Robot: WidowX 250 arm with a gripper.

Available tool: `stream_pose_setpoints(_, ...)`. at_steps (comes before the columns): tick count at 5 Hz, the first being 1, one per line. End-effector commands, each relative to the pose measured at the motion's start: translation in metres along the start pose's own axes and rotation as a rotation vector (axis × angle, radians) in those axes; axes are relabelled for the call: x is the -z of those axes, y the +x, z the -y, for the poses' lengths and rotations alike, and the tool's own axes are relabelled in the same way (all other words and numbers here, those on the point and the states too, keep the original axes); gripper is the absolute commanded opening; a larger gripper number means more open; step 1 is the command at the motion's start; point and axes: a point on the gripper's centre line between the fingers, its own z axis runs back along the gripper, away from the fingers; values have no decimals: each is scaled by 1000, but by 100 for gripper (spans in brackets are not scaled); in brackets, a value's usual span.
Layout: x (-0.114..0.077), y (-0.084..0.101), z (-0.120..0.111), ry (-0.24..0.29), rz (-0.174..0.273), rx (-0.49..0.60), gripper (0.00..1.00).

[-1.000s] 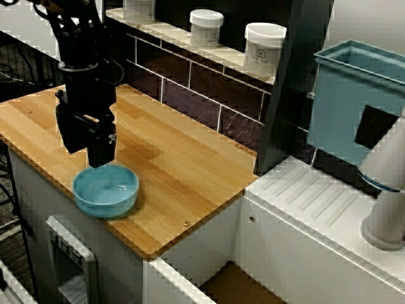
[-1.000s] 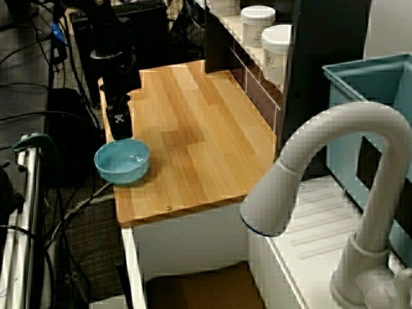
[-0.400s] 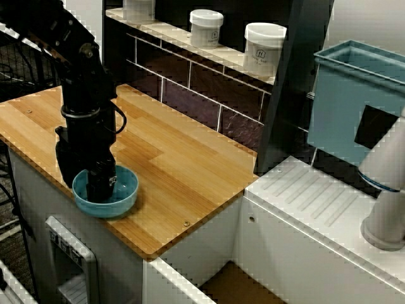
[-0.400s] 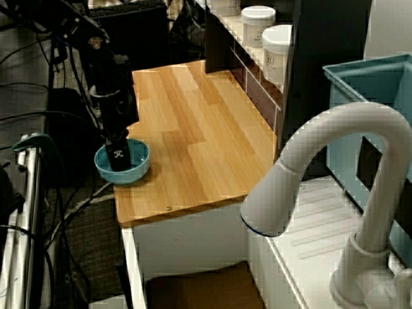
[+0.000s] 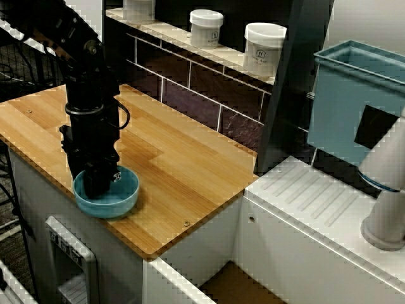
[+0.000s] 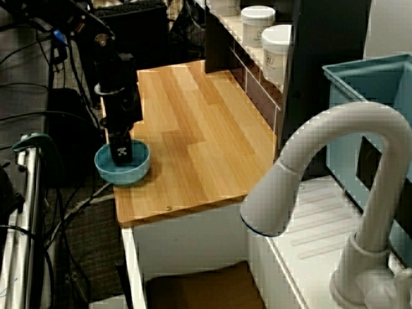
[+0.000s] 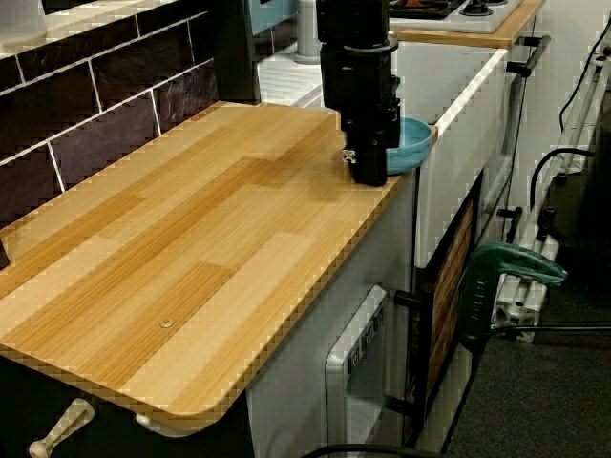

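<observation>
Gripper dropped from above the bowl a second ago to down astride its rim; bowl unmoved.
Black robot gripper [image 5: 98, 187] now has one finger low in the shallow light-blue ceramic bowl [image 5: 121, 201] and the other outside it, at the bowl's left-rear rim in the view facing the tiled wall. From the view along the counter the gripper [image 7: 370, 174] hides the near rim of the bowl [image 7: 416, 143], so I cannot tell whether the jaws are clenched, released or pinching the rim. The bowl sits at the front edge of the light wooden countertop [image 5: 183, 158], toward its sink-side corner. Bare wood runs behind and to both sides of it. Dark tiled wall [image 5: 190, 88] closes the countertop's back edge, with white lidded jars [image 5: 264, 49] on the ledge above. A white faucet [image 6: 335, 148] stands well apart, past the countertop's sink end.
</observation>
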Motion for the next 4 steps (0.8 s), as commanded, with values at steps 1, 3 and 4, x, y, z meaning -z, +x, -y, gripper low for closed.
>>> stream_pose_setpoints(1,-16,8,-1,-13,23,13,0)
stream_pose_setpoints(3,-63,7,10,-82,46,25,0)
stream_pose_setpoints(4,-91,15,14,-125,45,20,0)
